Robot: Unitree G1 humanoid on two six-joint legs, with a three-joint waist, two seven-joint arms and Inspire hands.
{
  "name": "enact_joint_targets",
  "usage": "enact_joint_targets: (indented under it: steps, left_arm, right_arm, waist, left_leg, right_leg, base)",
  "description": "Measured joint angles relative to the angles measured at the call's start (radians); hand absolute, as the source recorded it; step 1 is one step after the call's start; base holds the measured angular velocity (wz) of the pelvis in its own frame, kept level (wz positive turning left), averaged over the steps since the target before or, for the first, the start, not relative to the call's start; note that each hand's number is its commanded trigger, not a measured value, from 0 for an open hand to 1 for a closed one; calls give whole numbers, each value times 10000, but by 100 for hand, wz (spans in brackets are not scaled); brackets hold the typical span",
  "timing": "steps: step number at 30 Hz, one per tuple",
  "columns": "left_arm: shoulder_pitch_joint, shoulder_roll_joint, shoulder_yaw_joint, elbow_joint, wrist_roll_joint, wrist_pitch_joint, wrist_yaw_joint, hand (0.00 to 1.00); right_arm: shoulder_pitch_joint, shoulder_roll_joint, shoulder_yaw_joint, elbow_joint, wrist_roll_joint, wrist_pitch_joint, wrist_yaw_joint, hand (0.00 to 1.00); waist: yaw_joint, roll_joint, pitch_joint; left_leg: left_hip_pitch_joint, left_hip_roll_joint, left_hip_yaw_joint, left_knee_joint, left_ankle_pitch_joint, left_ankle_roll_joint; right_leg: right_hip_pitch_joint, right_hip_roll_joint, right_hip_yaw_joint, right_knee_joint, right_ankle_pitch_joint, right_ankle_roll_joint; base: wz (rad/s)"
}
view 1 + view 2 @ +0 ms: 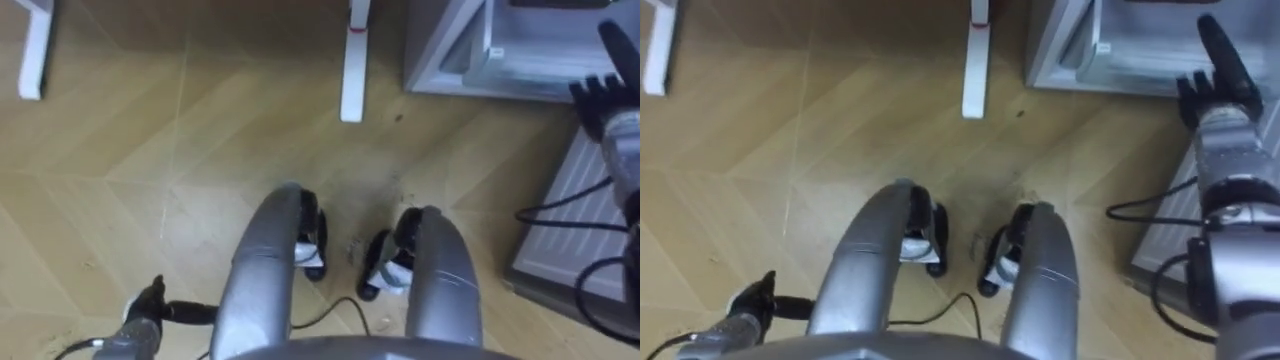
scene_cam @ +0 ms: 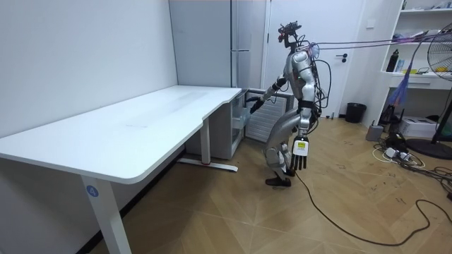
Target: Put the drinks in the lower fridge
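Item 1. My right hand: reached forward at the mouth of the lower fridge compartment, dark fingers straight and slightly apart, holding nothing. Whether the fingertips touch the compartment I cannot tell.

Item 2. My left hand: hanging low beside my left thigh, fingers straight and pointing at the floor, holding nothing.

Item 3. Lower fridge compartment: open, pale grey inside, at the foot of the tall grey fridge.

Item 4. Ribbed pale panel: under my right forearm, just beside the compartment. Whether it is the door I cannot tell.

Item 5. Drinks: whereabouts cannot be told.

Item 6. White desk: long and L-shaped, its end just beside the fridge; one white desk foot lies on the floor ahead of my feet.

Item 7. Wooden herringbone floor: I stand on it with my knees bent, facing the fridge.

Item 8. Dark bin: against the far wall, well apart from me.
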Motion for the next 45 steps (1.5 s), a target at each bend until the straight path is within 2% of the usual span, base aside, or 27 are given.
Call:
enact_joint_targets:
  steps: [1,6,13,17,23,27,28,31,36,41,45]
  left_arm:
    - [177,32,-1,-248,0,-2,8,0]
    - [231,42,-12,-460,8,53,7,0]
    - [389,249,-67,-545,5,8,-154,0]
    - [528,358,-26,-683,-9,-14,-117,0]
    - [596,386,-39,-996,-87,-16,-128,0]
    - [778,385,-114,-1121,-113,-10,-128,0]
    - [847,385,-207,-1145,-111,-9,-142,0]
    - [991,395,-288,-1144,-97,-10,-170,0]
    - [1221,436,-399,-1348,-77,-10,-178,0]
    - [1663,732,-396,-2124,-82,-99,-192,0]
    - [1703,769,-415,-2124,-91,-104,-245,0]
  right_arm:
    - [-33,-46,4,-204,3,1,-17,0]
    - [-131,-122,10,-672,-1,-63,-35,0]
    - [-398,-287,381,-762,-70,-299,-206,0]
    - [-424,-288,387,-1315,18,-306,-392,0]
    - [-546,-271,499,-1819,55,-736,-707,0]
    - [-674,-203,704,-1818,366,-1035,-712,0]
    - [-672,-160,761,-1809,402,-1123,-713,0]
    - [-674,-82,763,-1807,427,-1291,-709,0]
    - [-680,30,767,-1834,421,-1450,-678,0]
    - [-711,29,775,-2021,425,-1500,-693,0]
    - [-718,29,774,-2022,426,-1603,-693,0]
  waist:
    - [-12,-43,-8]
    - [-90,-124,-9]
    - [-52,-133,-3]
    - [-34,-115,-3]
    - [230,-49,-12]
    - [357,11,6]
    - [399,75,39]
    - [463,121,45]
    - [482,121,45]
    - [516,144,31]
    - [651,201,35]
  left_leg:
    - [-244,9,5,106,-2,-4]
    - [-909,26,-9,508,4,-2]
    - [-1196,-17,74,730,-9,29]
    - [-1327,-56,87,780,-9,29]
    - [-1384,-59,58,693,16,-35]
    - [-1311,15,-23,679,-37,-176]
    - [-1215,13,-75,668,-53,-211]
    - [-1069,6,-151,568,-51,-346]
    - [-1048,8,-286,515,0,-497]
    - [-1083,19,-427,294,108,-660]
    - [-960,11,-528,172,176,-702]
  right_leg:
    - [-241,0,2,95,-4,-7]
    - [-917,-90,-1,509,-16,-126]
    - [-1324,-141,207,832,-24,-60]
    - [-1533,-113,296,941,-18,-71]
    - [-1595,-138,217,936,-69,-273]
    - [-1479,-108,85,901,-149,-510]
    - [-1346,-102,31,877,-173,-573]
    - [-1177,-80,-38,790,-228,-650]
    - [-1077,-87,-184,754,-292,-819]
    - [-983,-96,-393,526,-244,-959]
    - [-840,-79,-523,373,-218,-1014]
  base:
    - [-6]
    - [-3]
    - [-1]
    - [-6]
    - [1]
    - [3]
    - [0]
    - [5]
    - [7]
    - [5]
    - [1]
